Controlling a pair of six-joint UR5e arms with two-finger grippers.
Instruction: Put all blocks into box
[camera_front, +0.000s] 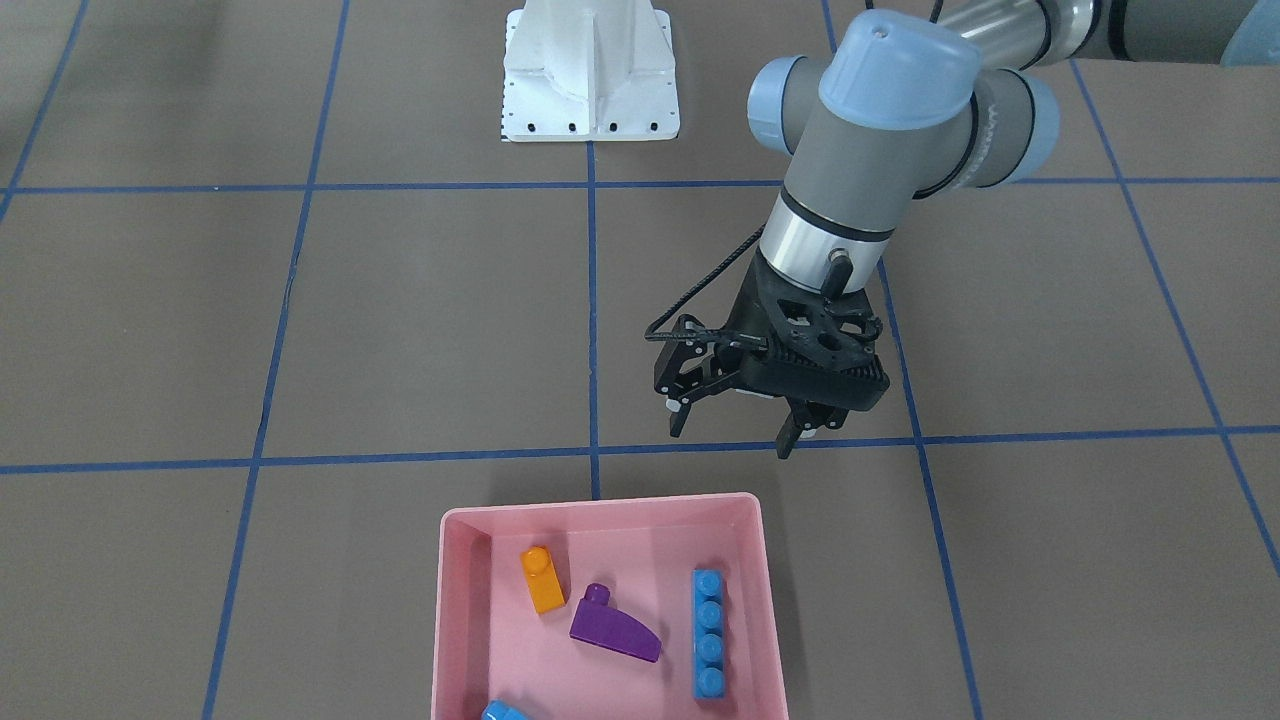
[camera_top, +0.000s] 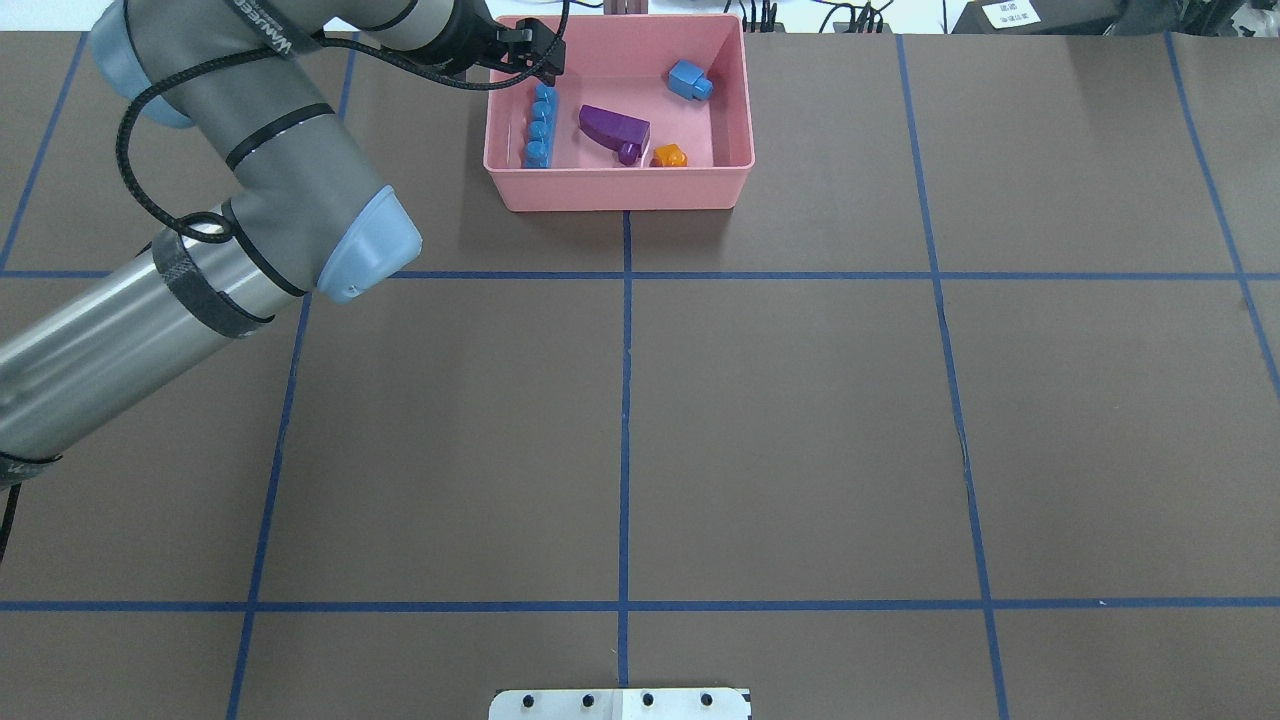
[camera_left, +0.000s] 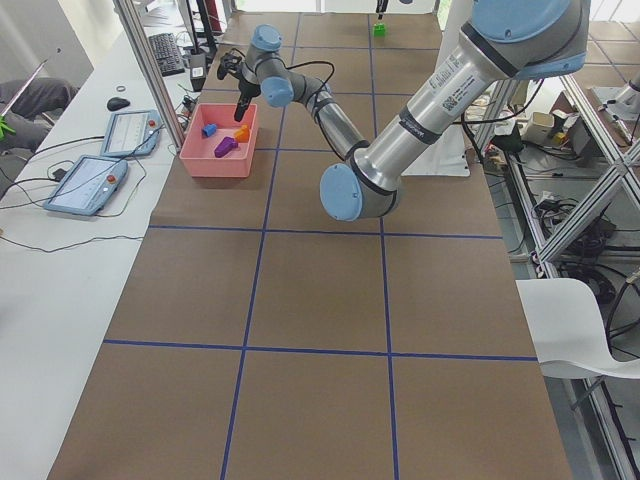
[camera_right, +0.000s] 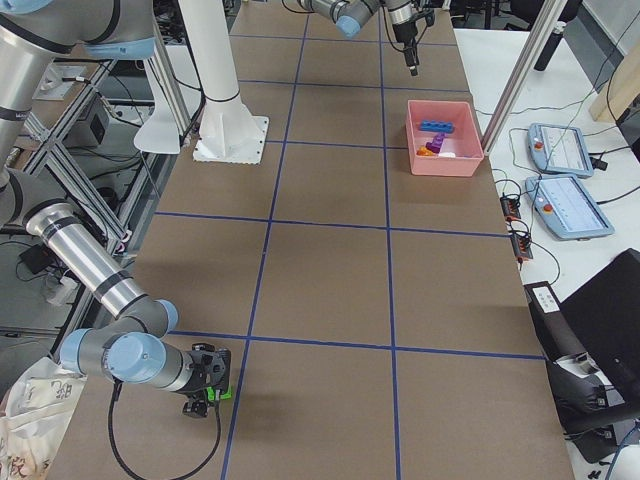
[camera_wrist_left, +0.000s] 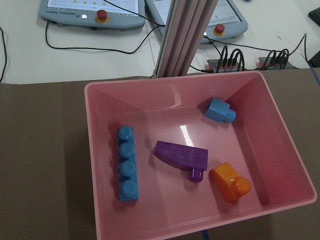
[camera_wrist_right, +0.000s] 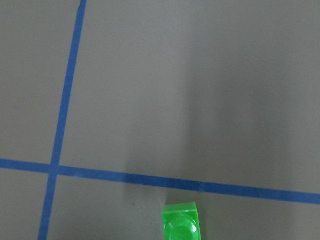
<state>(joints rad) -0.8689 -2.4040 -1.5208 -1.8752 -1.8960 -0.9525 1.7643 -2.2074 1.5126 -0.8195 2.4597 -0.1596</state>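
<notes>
The left arm (camera_top: 250, 190) reaches in from the left over the brown table (camera_top: 800, 400), and the left gripper (camera_front: 730, 440) hangs in the air with its fingers spread and nothing between them, just beside the box (camera_top: 620, 190) at the corner nearest the long blue block (camera_top: 540, 125). The box sits at the table's far edge from the robot, close to the middle tape line (camera_top: 626, 420). Four blocks lie on its floor, apart from one another: the long blue block along the left wall with its studs up, then the purple block (camera_top: 612, 128) on its side near the middle, then the orange block (camera_top: 669, 156) by the wall nearest the robot, and the small blue block (camera_top: 689, 80) towards the far right corner. The green block (camera_wrist_right: 181, 226) is well apart from the box, on the table at the robot's right end, just beside a tape line. The right gripper (camera_right: 205, 390) is low over it there, not pinching the block; whether its fingers are spread cannot be told
</notes>
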